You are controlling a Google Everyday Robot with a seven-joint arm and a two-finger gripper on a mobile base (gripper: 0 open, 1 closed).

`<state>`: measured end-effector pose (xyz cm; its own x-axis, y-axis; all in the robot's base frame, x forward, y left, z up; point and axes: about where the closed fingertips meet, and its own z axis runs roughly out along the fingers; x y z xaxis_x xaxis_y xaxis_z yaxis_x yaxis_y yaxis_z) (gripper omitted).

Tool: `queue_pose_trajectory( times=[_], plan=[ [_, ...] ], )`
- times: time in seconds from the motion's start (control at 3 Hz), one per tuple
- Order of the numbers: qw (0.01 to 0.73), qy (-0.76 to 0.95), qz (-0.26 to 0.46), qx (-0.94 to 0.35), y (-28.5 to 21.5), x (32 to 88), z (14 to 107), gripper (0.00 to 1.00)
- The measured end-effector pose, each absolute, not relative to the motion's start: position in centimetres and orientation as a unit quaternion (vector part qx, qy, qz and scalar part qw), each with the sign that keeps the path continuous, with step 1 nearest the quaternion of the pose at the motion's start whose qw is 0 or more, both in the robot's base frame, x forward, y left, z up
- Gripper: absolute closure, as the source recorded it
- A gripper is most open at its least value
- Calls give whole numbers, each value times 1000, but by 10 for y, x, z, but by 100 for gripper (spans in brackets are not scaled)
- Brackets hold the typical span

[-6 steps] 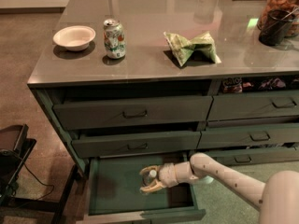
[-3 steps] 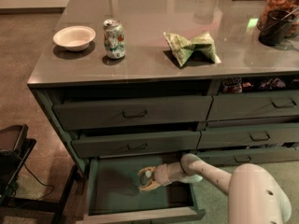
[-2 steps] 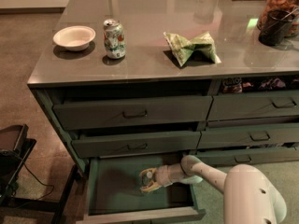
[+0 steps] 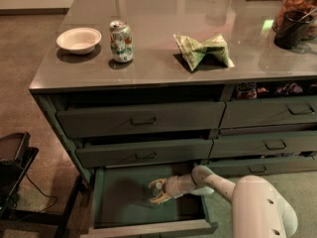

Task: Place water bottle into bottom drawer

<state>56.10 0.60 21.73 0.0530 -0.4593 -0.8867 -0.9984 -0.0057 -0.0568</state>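
Now holding the water bottle (image 4: 157,186) inside the open bottom drawer (image 4: 118,207), clamping it in the gripper (image 4: 161,198) with jaws closed around its body, white cap showing toward the back. Hovering low over the greenish floor near the middle, possibly touching it. Judging the release best done by easing down until resting flat, opening only then, and guarding against a roll toward the front. Still to withdraw level, keeping clear of the drawer above. Leaving alone the soda can (image 4: 121,41), bowl (image 4: 79,39) and chip bag (image 4: 203,49) on top.
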Motion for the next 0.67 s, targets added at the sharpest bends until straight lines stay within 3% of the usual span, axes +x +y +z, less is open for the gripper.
queue_pose_trajectory(
  times=[0.67],
  plan=[
    [384, 592, 351, -616, 6, 561, 217, 58]
  ],
)
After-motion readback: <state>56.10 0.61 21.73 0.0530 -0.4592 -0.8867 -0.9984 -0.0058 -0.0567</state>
